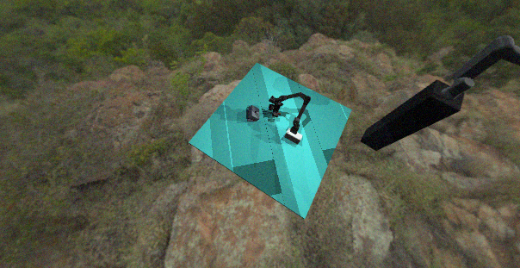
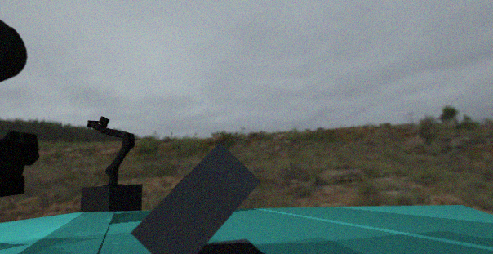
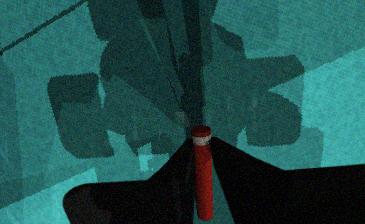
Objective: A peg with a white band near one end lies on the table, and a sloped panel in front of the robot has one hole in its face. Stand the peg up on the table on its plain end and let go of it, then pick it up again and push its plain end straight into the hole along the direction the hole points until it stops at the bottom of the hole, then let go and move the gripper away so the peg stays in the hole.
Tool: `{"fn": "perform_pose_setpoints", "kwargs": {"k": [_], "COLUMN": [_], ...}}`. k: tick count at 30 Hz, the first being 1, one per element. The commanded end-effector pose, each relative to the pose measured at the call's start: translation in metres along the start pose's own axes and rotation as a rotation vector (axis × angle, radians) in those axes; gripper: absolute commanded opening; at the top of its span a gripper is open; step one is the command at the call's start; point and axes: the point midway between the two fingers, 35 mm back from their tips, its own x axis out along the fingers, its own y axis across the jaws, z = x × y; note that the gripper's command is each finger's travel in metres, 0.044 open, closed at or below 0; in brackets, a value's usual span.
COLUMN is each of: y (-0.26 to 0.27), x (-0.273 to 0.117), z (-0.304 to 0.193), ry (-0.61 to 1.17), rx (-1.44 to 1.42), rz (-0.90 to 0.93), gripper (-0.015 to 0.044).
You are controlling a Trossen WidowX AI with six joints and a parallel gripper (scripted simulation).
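Note:
A red peg (image 3: 204, 180) with a white band near its upper end shows in the wrist view, between the two black fingers. The gripper (image 3: 202, 142) is shut on it, with the fingertips close to the white band. The plain end points toward the bottom of the wrist view. Whether the peg touches the table is not clear. The dark sloped panel (image 1: 252, 113) (image 2: 196, 201) stands on the table, left of the gripper in the top view. The exterior view shows a plain grey face of it without a hole. The hole is too small to make out surely.
The teal table (image 1: 258, 169) (image 2: 326, 217) carries the arm's base (image 1: 294, 135) (image 2: 110, 197). The arm arches over the table in the top view. Dark shadows cross the table in the wrist view. Large black shapes fill part of the left edge in the exterior view.

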Motion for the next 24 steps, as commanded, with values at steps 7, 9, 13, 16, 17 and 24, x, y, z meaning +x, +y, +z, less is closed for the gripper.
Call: {"fn": "perform_pose_setpoints", "kwargs": {"k": [7,9,13,16,17,24], "y": [-0.001,-0.001,-0.001,-0.001,-0.001,-0.001], "x": [-0.007,-0.008,-0.01,-0.012,-0.012,-0.016], "z": [-0.003,-0.004,-0.006,-0.007,-0.007,-0.01], "ry": [-0.087,-0.104,-0.139,-0.165,-0.174,-0.234], "rx": [0.002,0.002,0.002,0.002,0.001,0.001], "rz": [0.001,0.001,0.001,0.001,0.001,0.001], "gripper": [0.0049,0.0049,0.0049,0.0049,0.0049,0.0049]}}
